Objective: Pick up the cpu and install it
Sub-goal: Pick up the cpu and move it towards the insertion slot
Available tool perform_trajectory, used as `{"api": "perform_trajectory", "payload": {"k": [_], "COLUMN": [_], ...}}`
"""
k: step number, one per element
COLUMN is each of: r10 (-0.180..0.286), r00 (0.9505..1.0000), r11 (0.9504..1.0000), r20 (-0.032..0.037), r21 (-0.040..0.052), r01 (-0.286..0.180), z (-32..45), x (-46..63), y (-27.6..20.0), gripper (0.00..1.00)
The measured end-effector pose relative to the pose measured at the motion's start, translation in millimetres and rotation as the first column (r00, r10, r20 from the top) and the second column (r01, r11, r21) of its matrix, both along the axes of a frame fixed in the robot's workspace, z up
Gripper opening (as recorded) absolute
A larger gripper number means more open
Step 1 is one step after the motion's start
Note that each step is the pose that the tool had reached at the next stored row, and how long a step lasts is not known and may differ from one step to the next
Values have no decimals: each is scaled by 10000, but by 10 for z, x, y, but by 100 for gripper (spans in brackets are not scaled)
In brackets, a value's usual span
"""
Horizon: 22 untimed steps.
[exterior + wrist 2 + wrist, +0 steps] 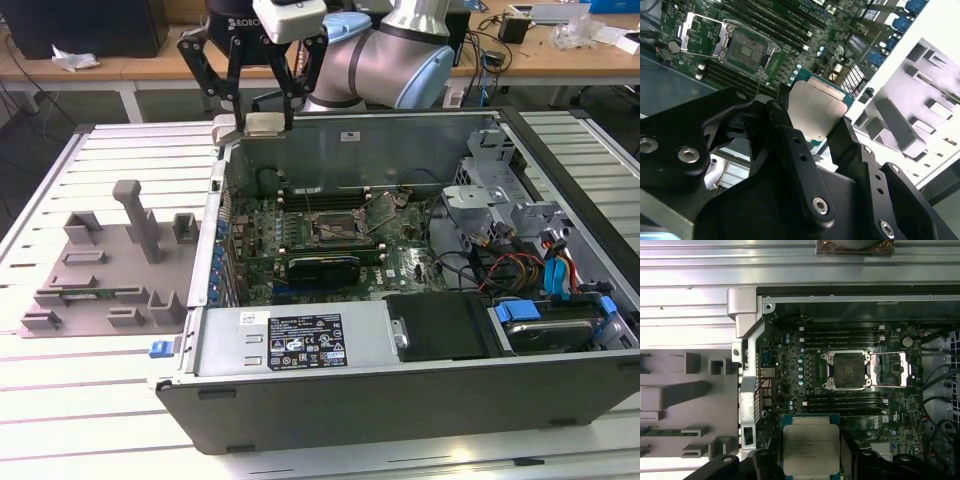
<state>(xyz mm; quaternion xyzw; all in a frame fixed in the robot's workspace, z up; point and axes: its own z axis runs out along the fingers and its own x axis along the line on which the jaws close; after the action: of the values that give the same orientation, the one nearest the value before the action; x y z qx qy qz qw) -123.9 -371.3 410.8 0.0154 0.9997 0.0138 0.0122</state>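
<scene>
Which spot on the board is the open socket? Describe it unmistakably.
Look inside the open computer case, at the green board on its floor. The socket is the dark square in a silver frame between two banks of long black memory slots; alone there, its metal lid lies flipped open beside it.

Slatted white table: grey fixture tray on the exterior view's left, open PC case just beside it, on the right.

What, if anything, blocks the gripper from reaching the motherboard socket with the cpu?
Likely nothing: yes, reachable. The gripper holds the cpu above the open case's edge; the socket lies uncovered, its retention frame flipped aside.
</scene>
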Motion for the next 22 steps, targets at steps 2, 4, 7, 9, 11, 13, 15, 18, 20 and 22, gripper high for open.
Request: {"api": "perform_trajectory", "payload": {"k": [2,4,7,9,11,13,15,18,20,22], "r10": [2,2,1,1,2,1,1,2,2,1], "r00": [10000,10000,10000,10000,10000,9999,9999,9999,9998,9998], "r11": [10000,10000,10000,10000,10000,10000,10000,10000,10000,10000], "r20": [3,-10,-34,-53,-74,-103,-138,-173,-186,-212], "r21": [5,4,6,4,5,5,4,4,5,5], "r01": [-2,-2,-1,-1,-2,-1,0,-2,-2,-1], "z": [-3,-12,-54,-98,-141,-189,-261,-331,-357,-392], "x": [4,19,51,75,102,134,179,225,243,274], "y": [0,0,0,0,0,0,0,0,0,0], "gripper": [55,55,55,55,55,55,55,55,55,55]}}
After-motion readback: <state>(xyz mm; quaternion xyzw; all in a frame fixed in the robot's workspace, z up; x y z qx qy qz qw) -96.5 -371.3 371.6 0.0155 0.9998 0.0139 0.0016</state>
